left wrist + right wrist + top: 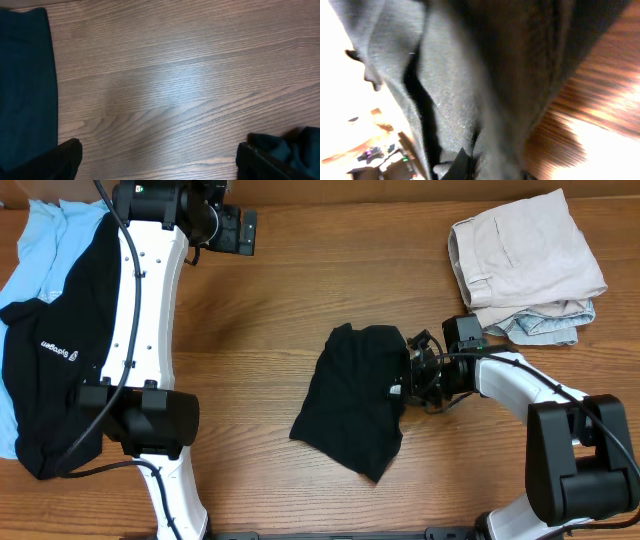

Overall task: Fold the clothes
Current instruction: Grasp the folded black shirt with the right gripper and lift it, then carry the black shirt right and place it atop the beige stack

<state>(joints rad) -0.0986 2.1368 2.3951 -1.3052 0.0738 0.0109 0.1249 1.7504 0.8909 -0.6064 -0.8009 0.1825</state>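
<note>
black t-shirt [350, 405] crumpled, right hand [408, 373] pinching its edge

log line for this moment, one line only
task: fold clothes | right tool: shut on edge of plain black T-shirt, mid-table | left tool: open, empty, over wooden table

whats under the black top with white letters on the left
A light-blue garment lies under the white-lettered black garment, showing at the top left and along its left edge. How far it reaches underneath is covered, so anything else below cannot be seen.
</note>
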